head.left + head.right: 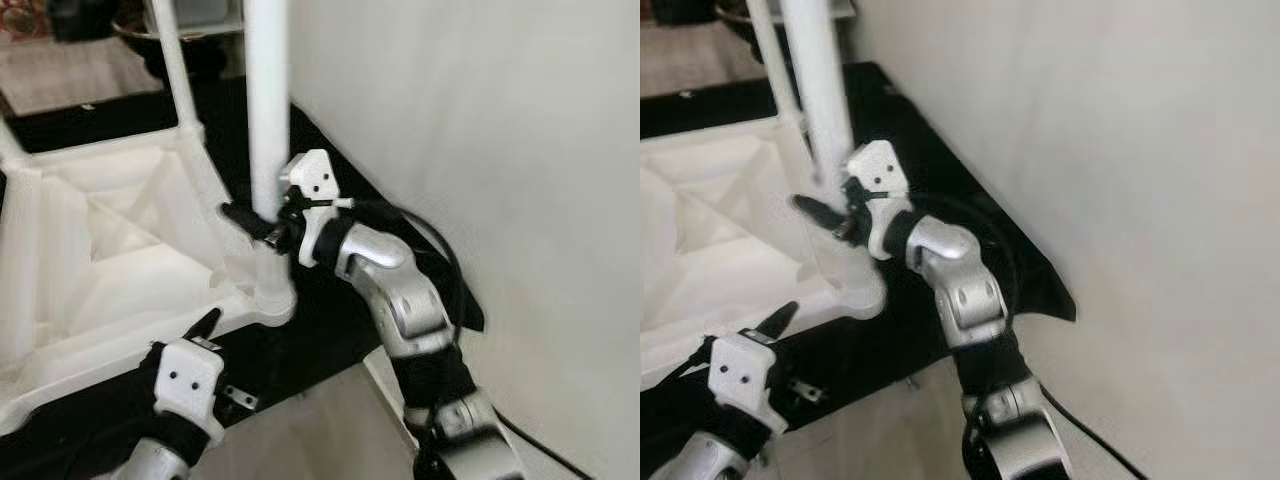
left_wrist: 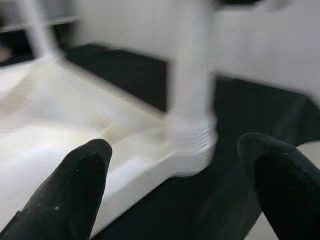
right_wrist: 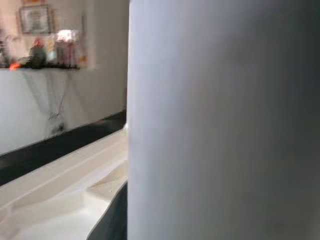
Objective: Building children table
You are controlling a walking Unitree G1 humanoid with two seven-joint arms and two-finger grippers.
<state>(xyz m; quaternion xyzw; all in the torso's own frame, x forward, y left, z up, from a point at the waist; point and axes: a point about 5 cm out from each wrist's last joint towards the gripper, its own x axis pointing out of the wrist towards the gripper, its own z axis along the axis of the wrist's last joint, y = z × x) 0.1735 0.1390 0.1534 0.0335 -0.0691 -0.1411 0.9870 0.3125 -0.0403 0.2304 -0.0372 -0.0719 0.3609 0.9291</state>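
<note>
A white plastic table (image 1: 110,250) lies upside down on a black mat (image 1: 325,330). At its near right corner a white leg (image 1: 267,100) stands upright in a round socket (image 1: 272,290). My right gripper (image 1: 258,222) is shut around this leg just above the socket, and one black finger (image 1: 240,215) crosses the leg's front. In the right wrist view the leg (image 3: 220,120) is very close. My left gripper (image 2: 175,170) is open and holds nothing. It hovers low by the table's near edge, facing the socket (image 2: 192,145).
A second thin leg (image 1: 175,60) rises from the table's far corner. A white wall (image 1: 480,150) runs close along the right side of the mat. Pale floor (image 1: 310,430) lies in front, with a small plug (image 1: 238,397) at the mat's edge.
</note>
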